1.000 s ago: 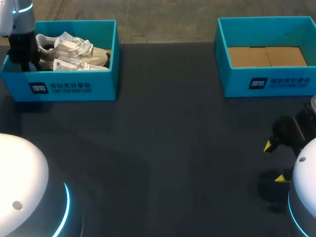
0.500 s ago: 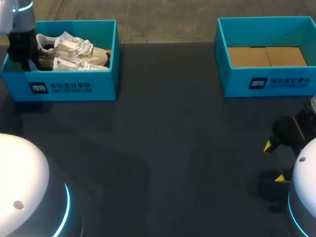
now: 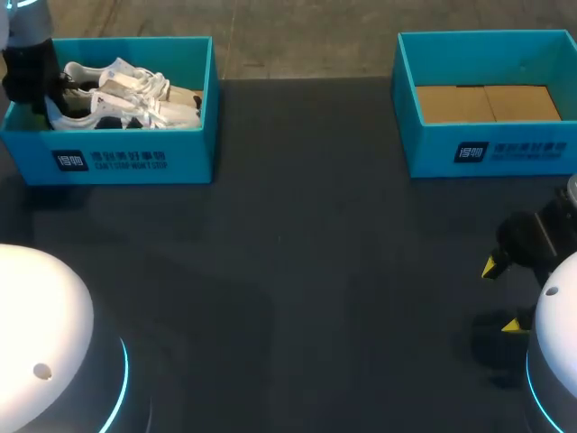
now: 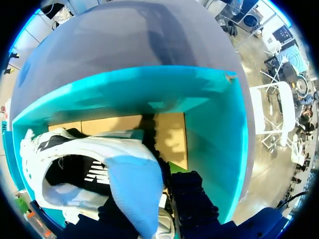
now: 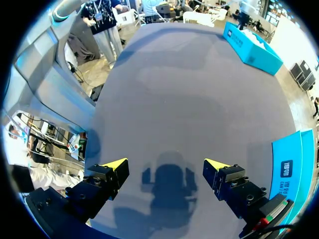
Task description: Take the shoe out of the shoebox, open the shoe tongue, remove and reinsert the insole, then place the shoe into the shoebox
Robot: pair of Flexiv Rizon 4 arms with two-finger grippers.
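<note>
Inside the teal cardboard shoebox [image 4: 219, 129], the left end effector [image 4: 149, 211] pinched the padded collar of the white shoe [image 4: 99, 147] (right end effector [image 5: 165, 164] gaped wide).

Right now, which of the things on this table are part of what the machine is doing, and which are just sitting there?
In the job:
- the white shoe
- the blue shoebox it lies in
- the left gripper, closed on the shoe's heel

Just sitting:
- the other blue box, empty, possibly needed later
- the right gripper, open, holding nothing
</note>
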